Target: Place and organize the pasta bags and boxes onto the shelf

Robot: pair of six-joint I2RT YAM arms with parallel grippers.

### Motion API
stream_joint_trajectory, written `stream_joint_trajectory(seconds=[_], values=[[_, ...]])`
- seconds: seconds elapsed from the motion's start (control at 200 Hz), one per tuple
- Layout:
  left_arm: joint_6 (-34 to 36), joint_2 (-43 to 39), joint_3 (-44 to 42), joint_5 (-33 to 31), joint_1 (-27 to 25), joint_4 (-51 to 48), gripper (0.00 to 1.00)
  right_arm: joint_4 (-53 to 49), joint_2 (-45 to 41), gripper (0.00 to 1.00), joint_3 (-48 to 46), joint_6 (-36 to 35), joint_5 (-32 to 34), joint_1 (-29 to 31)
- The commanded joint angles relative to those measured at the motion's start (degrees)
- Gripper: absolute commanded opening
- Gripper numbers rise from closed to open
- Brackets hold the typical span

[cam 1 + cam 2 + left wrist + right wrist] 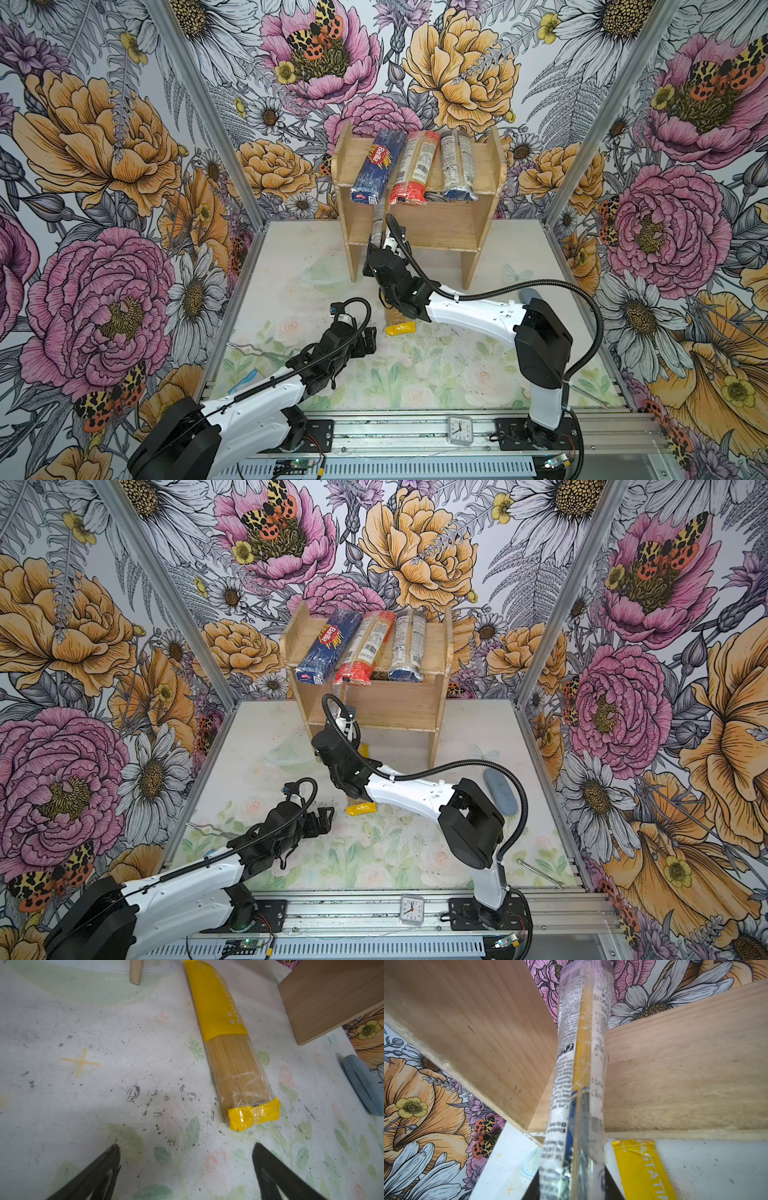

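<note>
The light-wood shelf (432,232) (395,708) stands at the back. Its top tier holds a dark blue Barilla box (376,166) (326,648), a red-ended bag (415,170) (365,648) and a slim grey-labelled bag (457,166) (408,646). My right gripper (380,249) (571,1178) is shut on another slim grey-labelled bag (377,228) (581,1064), which points into the lower tier beside the shelf's left side panel (467,1022). A yellow-ended bag (400,328) (361,809) (232,1053) (641,1167) lies on the table under the right arm. My left gripper (368,336) (322,818) (186,1147) is open, just short of the bag's near end.
A grey-blue oval object (500,791) (363,1084) lies right of the shelf's legs. A small clock (460,430) sits on the front rail. A metal tool (540,872) lies at the front right, a bent wire (249,349) and a blue-white packet (245,380) at the front left.
</note>
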Motion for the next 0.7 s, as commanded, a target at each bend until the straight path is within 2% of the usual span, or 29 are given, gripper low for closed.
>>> stream_joint_trajectory(seconds=[0.0, 0.696], values=[[1.6, -0.8, -0.9, 0.9, 0.5, 1.2, 0.99, 8.1, -1.1, 0.00, 4.4, -0.4, 2.0, -0.5], [1.9, -3.8, -1.2, 0.9, 1.3, -1.1, 0.99, 7.7, 2.3, 0.00, 7.7, 0.4, 0.6, -1.2]])
